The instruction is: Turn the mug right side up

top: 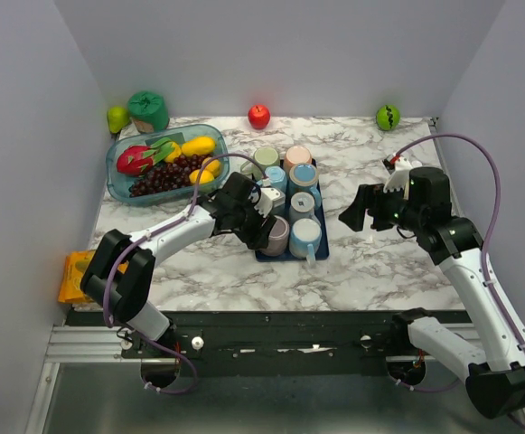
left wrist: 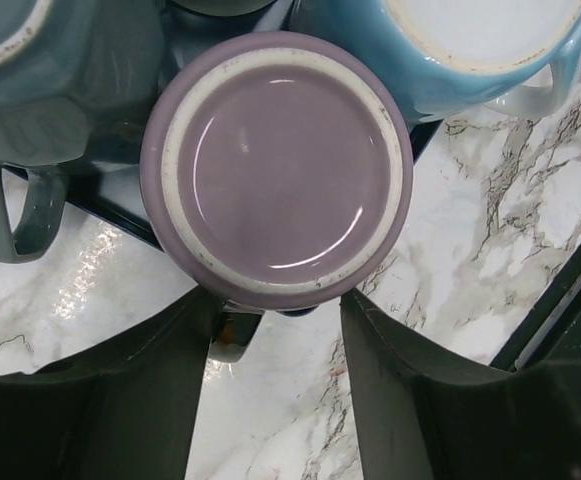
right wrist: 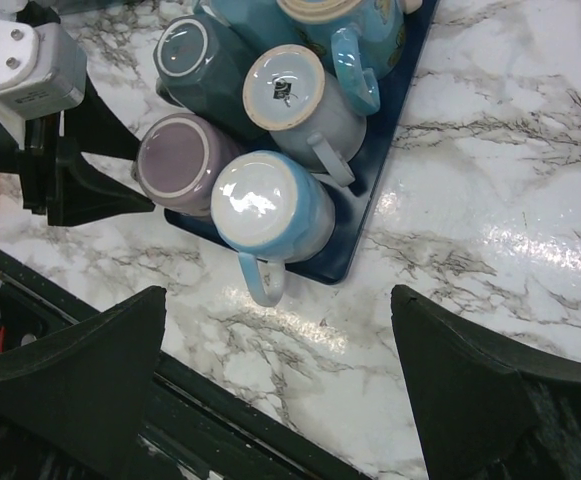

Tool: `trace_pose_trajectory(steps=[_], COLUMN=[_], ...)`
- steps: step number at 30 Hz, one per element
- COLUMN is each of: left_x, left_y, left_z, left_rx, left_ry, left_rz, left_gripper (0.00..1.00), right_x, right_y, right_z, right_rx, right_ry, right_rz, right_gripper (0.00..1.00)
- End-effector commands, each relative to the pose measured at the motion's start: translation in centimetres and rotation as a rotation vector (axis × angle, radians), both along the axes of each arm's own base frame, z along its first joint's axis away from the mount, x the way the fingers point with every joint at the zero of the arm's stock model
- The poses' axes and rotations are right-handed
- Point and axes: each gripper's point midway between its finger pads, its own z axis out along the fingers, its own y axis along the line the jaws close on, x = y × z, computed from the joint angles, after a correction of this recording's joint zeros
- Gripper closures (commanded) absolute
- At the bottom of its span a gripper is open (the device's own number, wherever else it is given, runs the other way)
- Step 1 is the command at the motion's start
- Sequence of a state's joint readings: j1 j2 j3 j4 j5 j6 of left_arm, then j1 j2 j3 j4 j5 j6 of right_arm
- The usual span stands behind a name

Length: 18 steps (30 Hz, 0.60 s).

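A purple mug (top: 276,235) stands upside down at the near left corner of the dark blue tray (top: 322,250), among several other upturned mugs. In the left wrist view its base (left wrist: 275,165) faces the camera, and it also shows in the right wrist view (right wrist: 178,160). My left gripper (top: 260,228) is open, its fingers (left wrist: 160,400) reaching the mug's near side, with what looks like the dark handle (left wrist: 235,335) between them. My right gripper (top: 352,215) is open and empty above the marble to the right of the tray (right wrist: 370,170).
A light blue mug (top: 305,233) sits right beside the purple one, its handle pointing toward me (right wrist: 260,280). A grey-blue mug (left wrist: 30,80) is on the other side. A fruit bowl (top: 167,163), a red apple (top: 258,116) and a green ball (top: 388,117) lie at the back.
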<state>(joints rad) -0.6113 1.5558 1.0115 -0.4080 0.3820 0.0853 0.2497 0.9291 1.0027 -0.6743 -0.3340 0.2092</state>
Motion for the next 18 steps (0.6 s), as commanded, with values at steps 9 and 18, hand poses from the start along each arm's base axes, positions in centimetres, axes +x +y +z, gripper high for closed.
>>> trace_pose_trajectory(steps=[9, 18], left_x=[-1.0, 0.1], left_y=[-0.1, 0.1], left_z=[-0.6, -1.2], left_rx=[0.049, 0.096], left_ry=[-0.009, -0.061], left_rz=[-0.004, 0.033], left_gripper=[0.53, 0.56], right_x=[0.2, 0.0], right_y=[-0.6, -0.9], right_z=[-1.4, -1.5], right_rx=[-0.024, -0.021], right_ry=[0.02, 0.02], right_rz=[-0.049, -0.066], right_gripper=[0.0, 0.0])
